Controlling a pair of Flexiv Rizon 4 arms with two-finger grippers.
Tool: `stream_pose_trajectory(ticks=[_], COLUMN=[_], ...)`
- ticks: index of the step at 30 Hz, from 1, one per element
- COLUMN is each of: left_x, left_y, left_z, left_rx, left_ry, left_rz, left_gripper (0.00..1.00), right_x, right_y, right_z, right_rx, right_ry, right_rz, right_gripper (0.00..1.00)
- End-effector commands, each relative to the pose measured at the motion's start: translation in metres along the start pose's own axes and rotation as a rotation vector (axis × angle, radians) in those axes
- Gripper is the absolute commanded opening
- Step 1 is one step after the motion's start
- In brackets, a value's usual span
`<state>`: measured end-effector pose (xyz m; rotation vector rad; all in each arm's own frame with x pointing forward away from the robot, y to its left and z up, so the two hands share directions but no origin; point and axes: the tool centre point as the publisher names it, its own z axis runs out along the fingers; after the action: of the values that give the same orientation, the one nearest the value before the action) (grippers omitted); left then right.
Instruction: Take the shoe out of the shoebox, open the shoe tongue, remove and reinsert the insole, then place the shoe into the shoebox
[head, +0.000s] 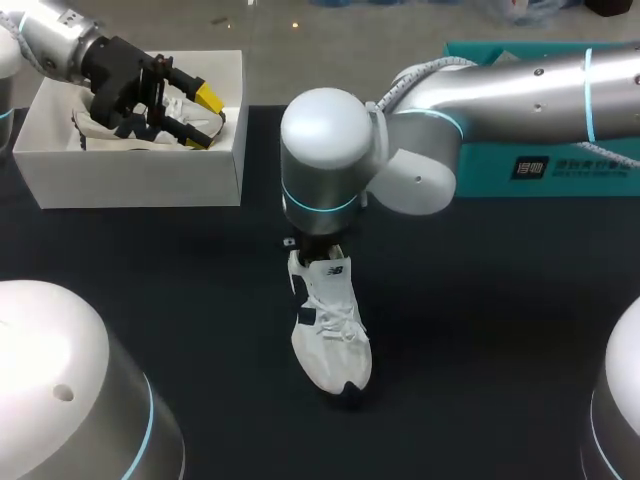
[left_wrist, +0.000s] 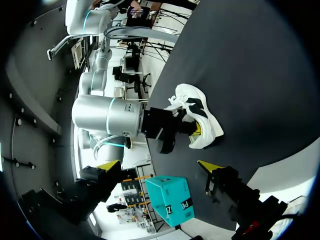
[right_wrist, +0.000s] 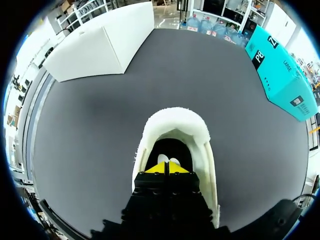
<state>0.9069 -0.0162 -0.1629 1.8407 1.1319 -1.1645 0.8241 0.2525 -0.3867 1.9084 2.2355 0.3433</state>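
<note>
A white shoe (head: 331, 325) with dark trim lies on the black table, toe toward the near edge. My right arm comes in from the right, and its wrist hides the gripper over the heel. In the right wrist view my right gripper (right_wrist: 166, 168) is shut, its yellow tips together inside the shoe's opening (right_wrist: 172, 125). A small white bit shows just past the tips; whether it is pinched I cannot tell. My left gripper (head: 205, 118) hangs open over the white shoebox (head: 140, 182) at the back left, nothing between its fingers. The left wrist view shows that gripper (left_wrist: 159, 167) open, with the shoe (left_wrist: 200, 112) far ahead.
Something white with dark marks (head: 105, 128) lies in the shoebox, partly hidden by the left gripper. A teal box (head: 600, 170) stands at the back right behind my right arm; it also shows as the teal box (right_wrist: 280, 70). Robot bases fill both near corners.
</note>
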Motion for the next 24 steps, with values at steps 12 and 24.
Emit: stream_pose_trajectory(ticks=[12, 24], left_x=[0.0, 0.0], left_y=[0.0, 0.0], left_z=[-0.001, -0.001], left_rx=[0.002, 0.002], left_ry=[0.003, 0.003], left_rz=[0.001, 0.001], left_gripper=[1.0, 1.0], right_x=[-0.004, -0.001], right_y=[-0.006, 0.006], right_z=[0.012, -0.004], right_rx=[0.017, -0.088], right_ry=[-0.029, -0.05], right_rz=[0.001, -0.013], right_gripper=[0.0, 0.0])
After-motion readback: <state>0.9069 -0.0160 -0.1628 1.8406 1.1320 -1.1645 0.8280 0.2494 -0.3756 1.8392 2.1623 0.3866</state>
